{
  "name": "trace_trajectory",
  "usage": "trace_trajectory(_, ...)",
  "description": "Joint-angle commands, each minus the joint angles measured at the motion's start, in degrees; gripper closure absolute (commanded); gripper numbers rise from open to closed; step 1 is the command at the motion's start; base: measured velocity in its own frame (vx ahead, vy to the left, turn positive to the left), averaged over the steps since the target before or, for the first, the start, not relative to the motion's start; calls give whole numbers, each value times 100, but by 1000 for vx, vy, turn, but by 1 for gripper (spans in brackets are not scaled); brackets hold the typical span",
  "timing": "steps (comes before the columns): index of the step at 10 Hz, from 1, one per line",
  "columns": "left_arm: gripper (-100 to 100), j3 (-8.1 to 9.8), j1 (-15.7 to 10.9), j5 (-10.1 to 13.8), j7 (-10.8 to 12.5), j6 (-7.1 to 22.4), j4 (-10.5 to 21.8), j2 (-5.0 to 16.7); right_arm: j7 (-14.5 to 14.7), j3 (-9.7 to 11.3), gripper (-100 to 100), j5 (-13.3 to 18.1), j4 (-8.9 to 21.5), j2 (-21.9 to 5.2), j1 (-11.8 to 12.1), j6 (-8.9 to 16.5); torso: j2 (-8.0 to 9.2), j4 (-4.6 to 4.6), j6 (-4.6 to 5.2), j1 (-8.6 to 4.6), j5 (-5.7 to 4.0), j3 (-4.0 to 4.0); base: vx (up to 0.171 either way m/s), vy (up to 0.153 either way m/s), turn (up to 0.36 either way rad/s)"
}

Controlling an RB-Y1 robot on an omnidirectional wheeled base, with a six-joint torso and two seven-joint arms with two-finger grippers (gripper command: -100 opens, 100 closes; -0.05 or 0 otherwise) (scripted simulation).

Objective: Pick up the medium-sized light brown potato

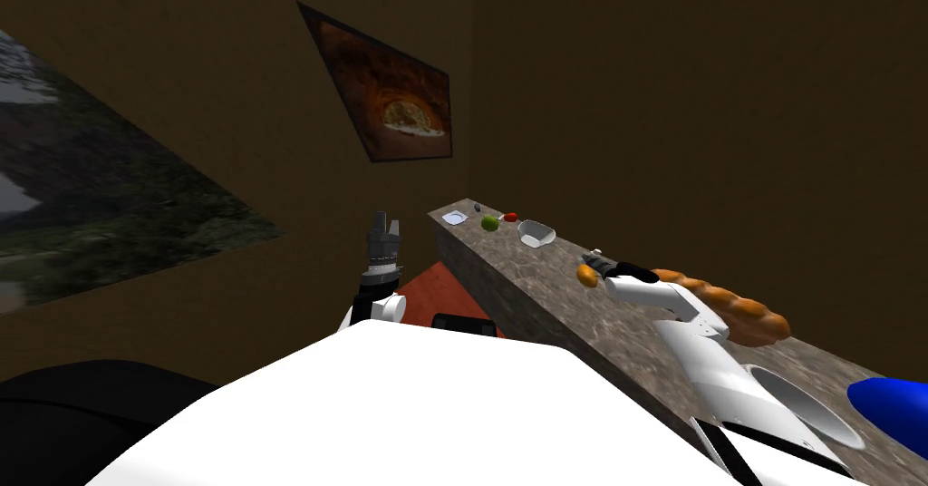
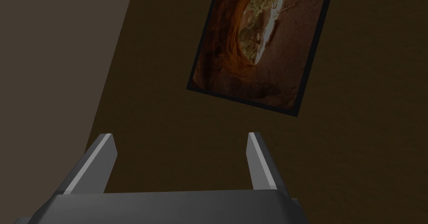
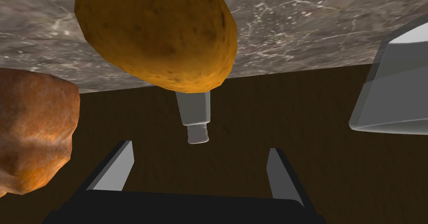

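Past a white bowl and a long loaf on the bench, the right hand hovers at the potato. Beside the bench, the left hand stands raised, likely parked clear. Left wrist view: fingers wide, empty. Right wrist view: fingers wide to admit the potato just ahead, not yet between them.

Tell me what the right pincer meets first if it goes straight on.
Probably the potato, just ahead of the open right pincer; a small grey tube lies behind it. Depth is unclear.
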Motion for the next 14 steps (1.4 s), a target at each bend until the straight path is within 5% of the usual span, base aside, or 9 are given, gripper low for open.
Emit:
trace_trajectory(1,0,0,0,0,0,0,0,0,144,-10,-100,-61,177,-115,-66,286,0,0,0,0,0,0,31,34,119)
trace_trajectory(2,0,1,1,0,0,0,0,0,144,-10,-100,-61,177,-115,-66,317,1,-1,5,-2,-1,0,14,15,-22)
trace_trajectory(7,0,1,1,0,0,0,0,0,842,-98,-100,-350,971,-726,-227,1255,-5,-2,5,0,-1,-4,44,40,168)
trace_trajectory(9,0,1,1,0,0,0,0,0,842,-98,-100,-350,1023,-726,-227,1495,-5,-2,6,-4,-2,-4,34,15,39)
trace_trajectory(12,0,1,1,0,0,0,0,0,1269,-117,-100,-546,1559,-1075,-280,2018,0,-1,7,-2,-1,-1,41,33,163)
trace_trajectory(14,0,1,1,0,0,0,0,0,1269,-117,-100,-546,1559,-1075,-280,2234,-5,-2,7,-4,-2,-3,38,10,48)
